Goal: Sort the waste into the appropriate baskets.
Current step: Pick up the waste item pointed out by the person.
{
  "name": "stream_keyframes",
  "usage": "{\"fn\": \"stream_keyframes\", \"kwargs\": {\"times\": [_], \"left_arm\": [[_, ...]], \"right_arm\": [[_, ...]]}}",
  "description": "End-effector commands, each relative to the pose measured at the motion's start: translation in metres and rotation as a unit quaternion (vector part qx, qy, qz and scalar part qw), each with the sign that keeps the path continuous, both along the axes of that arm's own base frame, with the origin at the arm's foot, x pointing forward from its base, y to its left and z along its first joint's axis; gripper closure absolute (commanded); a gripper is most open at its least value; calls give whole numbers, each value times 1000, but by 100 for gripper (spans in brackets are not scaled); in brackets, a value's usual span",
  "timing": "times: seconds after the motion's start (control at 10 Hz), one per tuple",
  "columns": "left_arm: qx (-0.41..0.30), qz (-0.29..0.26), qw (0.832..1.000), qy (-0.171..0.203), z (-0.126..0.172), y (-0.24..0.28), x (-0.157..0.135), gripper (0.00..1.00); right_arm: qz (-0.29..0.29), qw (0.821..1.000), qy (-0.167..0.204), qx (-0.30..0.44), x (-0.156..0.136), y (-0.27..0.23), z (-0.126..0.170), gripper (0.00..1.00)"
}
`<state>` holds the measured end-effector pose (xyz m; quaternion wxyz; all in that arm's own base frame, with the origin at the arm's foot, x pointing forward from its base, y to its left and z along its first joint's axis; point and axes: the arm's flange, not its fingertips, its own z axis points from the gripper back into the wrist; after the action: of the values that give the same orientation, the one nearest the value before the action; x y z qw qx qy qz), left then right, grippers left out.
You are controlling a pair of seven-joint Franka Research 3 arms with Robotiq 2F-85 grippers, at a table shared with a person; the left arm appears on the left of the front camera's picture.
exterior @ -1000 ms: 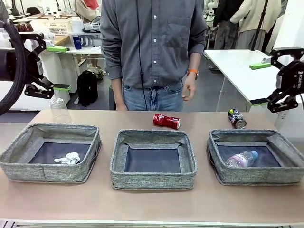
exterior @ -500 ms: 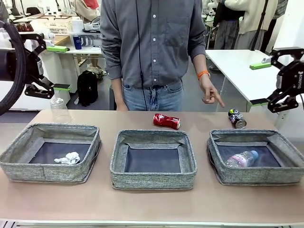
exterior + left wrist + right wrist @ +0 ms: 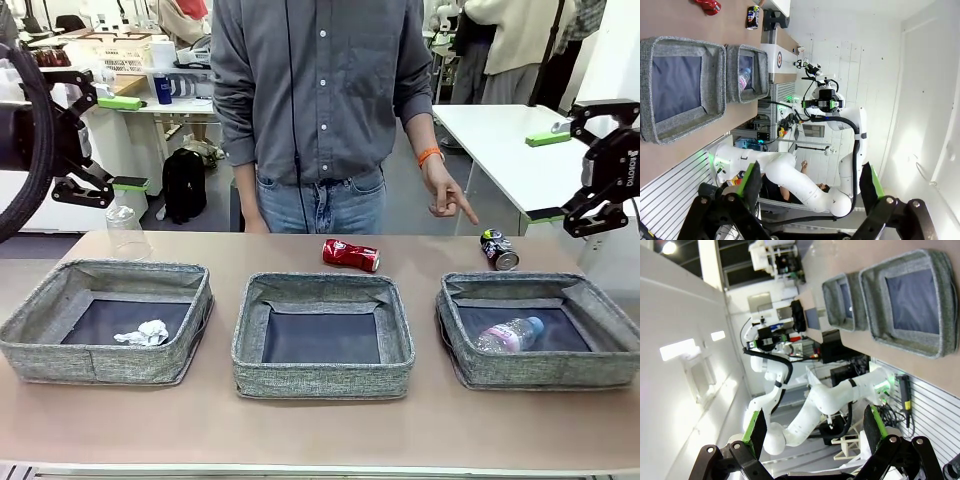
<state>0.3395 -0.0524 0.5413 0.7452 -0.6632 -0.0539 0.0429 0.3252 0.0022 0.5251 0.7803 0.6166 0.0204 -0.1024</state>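
Observation:
Three grey baskets stand in a row: left (image 3: 100,365), middle (image 3: 322,378), right (image 3: 540,378). Crumpled white paper (image 3: 142,333) lies in the left one and a clear bottle (image 3: 508,334) in the right one. Behind them on the table are a red crushed can (image 3: 351,255), a dark crushed can (image 3: 499,250) and a clear plastic cup (image 3: 127,232). A person's hand (image 3: 447,198) points down at the dark can. My left gripper (image 3: 125,143) hangs open high at the left, and my right gripper (image 3: 547,176) is open high at the right. Both hold nothing.
The left wrist view looks past its open gripper (image 3: 810,187) at the middle basket (image 3: 670,130), the red can (image 3: 708,5) and the dark can (image 3: 753,16). The right wrist view has its open gripper (image 3: 815,432) and the middle basket (image 3: 872,305). The person stands at the far edge.
The person's hand has lifted from their side and swung out to point at the dark can. Neither arm has moved, and the waste lies where it was.

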Motion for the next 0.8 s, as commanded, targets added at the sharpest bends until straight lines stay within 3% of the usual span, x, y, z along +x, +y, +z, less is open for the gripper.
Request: {"fn": "stream_keyframes", "kwargs": {"times": [0.0,0.1,0.2,0.3,0.4,0.5,0.6,0.7], "left_arm": [[-10,0,1000,-4,3,-2,-1,0],[-10,0,1000,-4,3,-2,-1,0],[-10,0,1000,-4,3,-2,-1,0],[-10,0,1000,-4,3,-2,-1,0],[-10,0,1000,-4,3,-2,-1,0],[-10,0,1000,-4,3,-2,-1,0],[-10,0,1000,-4,3,-2,-1,0],[-10,0,1000,-4,3,-2,-1,0]], "right_arm": [[-59,992,-62,-93,2,3,3,0],[-42,943,-147,-296,5,16,9,0],[-58,836,-167,-519,11,26,8,0],[-32,739,-189,-646,16,29,5,0],[5,696,-222,-683,22,27,5,0],[-26,665,-203,-719,24,21,6,0],[-77,642,-200,-736,22,16,13,0],[-132,641,-176,-735,17,9,22,0]]}}
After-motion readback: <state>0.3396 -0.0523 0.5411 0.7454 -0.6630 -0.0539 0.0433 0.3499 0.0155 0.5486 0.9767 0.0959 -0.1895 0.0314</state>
